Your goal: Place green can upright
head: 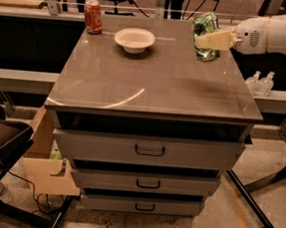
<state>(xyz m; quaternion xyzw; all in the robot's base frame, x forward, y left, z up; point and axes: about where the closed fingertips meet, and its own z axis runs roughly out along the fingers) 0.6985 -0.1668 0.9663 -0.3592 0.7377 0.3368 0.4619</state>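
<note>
A grey drawer cabinet (146, 186) with three handled drawers, each pulled out a little, carries a broad, glossy brown tabletop (156, 82). The middle and near parts of the tabletop reflect a curved streak of light. The robot's white arm (275, 32) reaches in from beyond the right edge, level with the far right corner and lying roughly horizontal. A shallow white bowl (134, 39) stands near the far edge, a little left of its middle. The green can (206, 22) is at the far right corner, close to the far edge, with its green-and-white body tilted rather than standing straight. Its lower end is held up clear of the tabletop. A red can (93, 16) stands upright at the far left corner, well apart from the green can, with the bowl between them. The tool (202, 40), cream-coloured at the arm's tip, is clenched around the green can's middle, with one finger (214, 40) lying across the front of the body. Off the tabletop, beyond its right edge, two small clear bottles (260, 82) sit side by side on a lower ledge.
</note>
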